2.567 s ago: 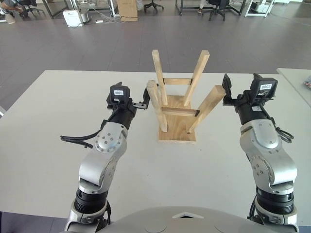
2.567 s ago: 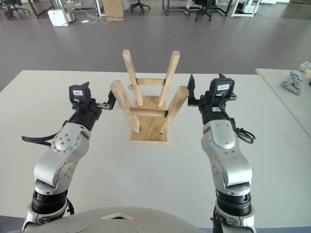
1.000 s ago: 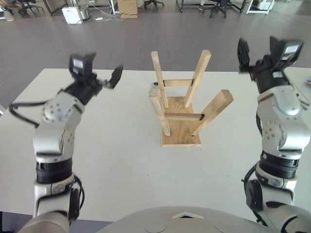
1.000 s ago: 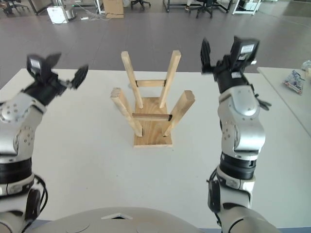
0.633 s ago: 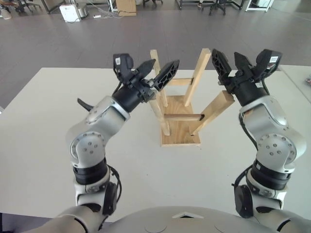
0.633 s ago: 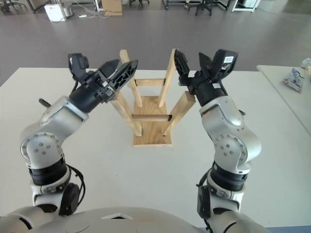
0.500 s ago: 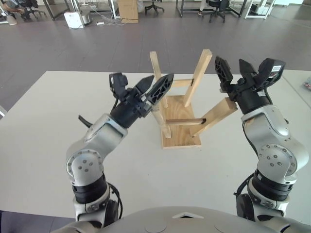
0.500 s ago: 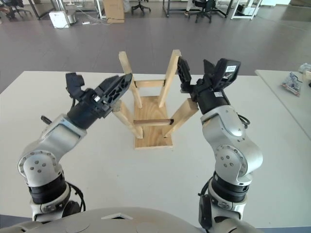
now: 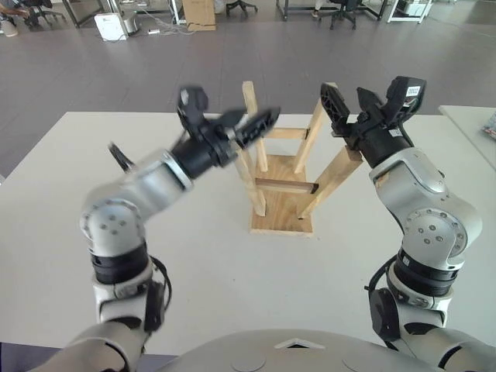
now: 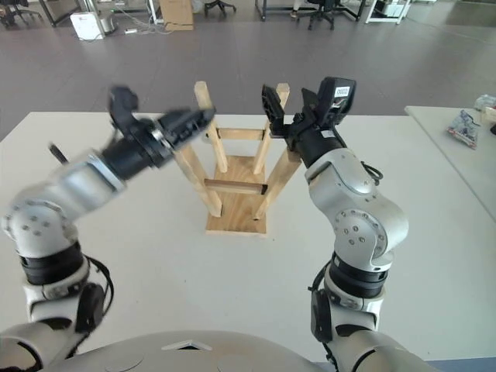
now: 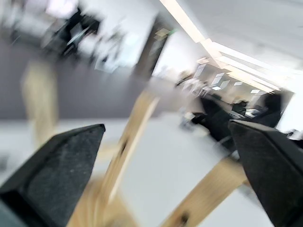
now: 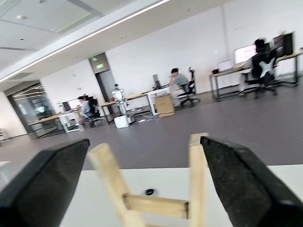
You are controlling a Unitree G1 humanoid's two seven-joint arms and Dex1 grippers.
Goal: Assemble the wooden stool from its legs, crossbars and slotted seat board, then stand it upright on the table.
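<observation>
Resting upside down on the table [image 9: 46, 232], the stool [image 9: 283, 186] is assembled. The seat board [image 9: 281, 223] lies flat on the tabletop and four legs are pointed up and splayed outward. Two crossbars are seen: one [image 9: 285, 184] between the two legs nearer the robot, one [image 9: 288, 133] between the two farther legs.

Left gripper [image 9: 258, 120] is held in the air at the stool's left side, level with the top of the near-left leg [image 9: 249, 182]. Its fingers [image 11: 57, 175] are spread wide and nothing is gripped. The picture is blurred there, so contact with the leg cannot be told. In the left wrist view, stool legs are framed between the two fingers, farther off.

Right gripper [image 9: 345, 97] is held at the stool's right side, just above the top of the near-right leg [image 9: 333, 174]. Its fingers [image 12: 42, 189] are also spread wide, with nothing clamped. In the right wrist view, the two farther legs and their crossbar are seen through the gap between the fingers.
</observation>
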